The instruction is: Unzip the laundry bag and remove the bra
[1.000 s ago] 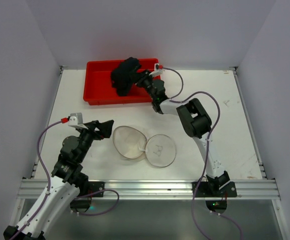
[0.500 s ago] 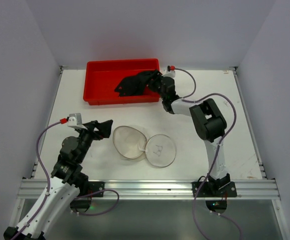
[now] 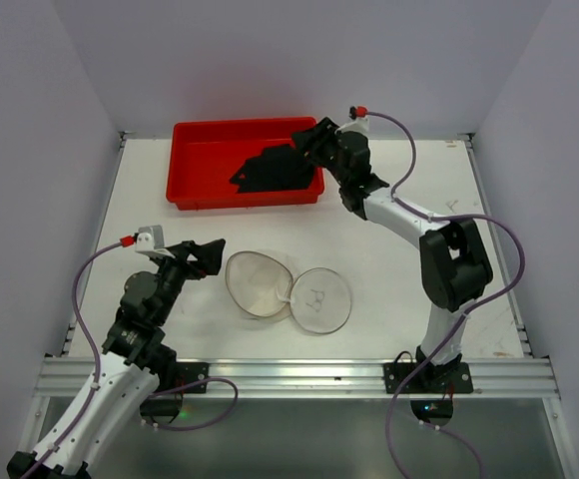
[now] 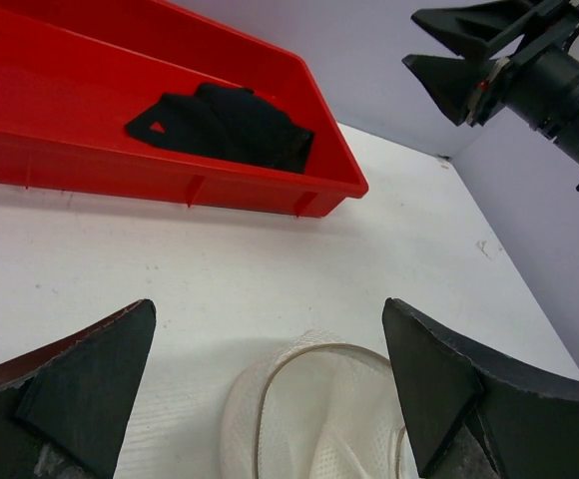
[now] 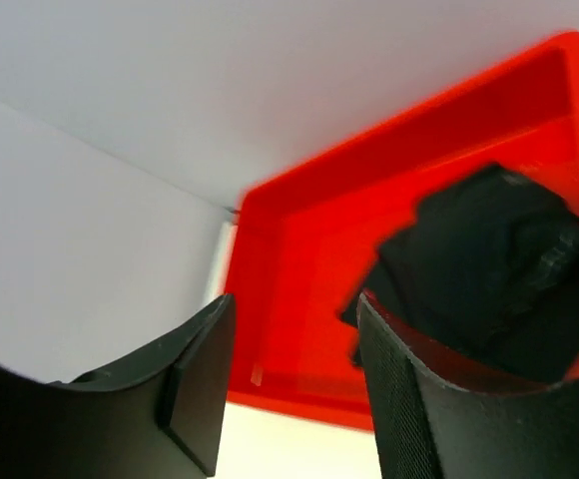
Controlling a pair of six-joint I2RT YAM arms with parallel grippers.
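Note:
The white mesh laundry bag (image 3: 258,284) lies open on the table, its round lid flap (image 3: 321,299) with a small dark mark spread out to its right. The black bra (image 3: 275,172) lies in the right part of the red tray (image 3: 200,160), and also shows in the left wrist view (image 4: 225,125) and the right wrist view (image 5: 494,269). My right gripper (image 3: 314,138) is open and empty, above the tray's right end, just clear of the bra. My left gripper (image 3: 206,257) is open and empty, just left of the bag (image 4: 319,419).
The red tray (image 4: 180,185) stands at the back left of the white table, close to the back wall. Side walls enclose the table. The right arm stretches across the back right of the table.
My right gripper held the bunched bra above the tray, put it down in the tray, let go, and drew back up and to the right. The left arm has not moved.

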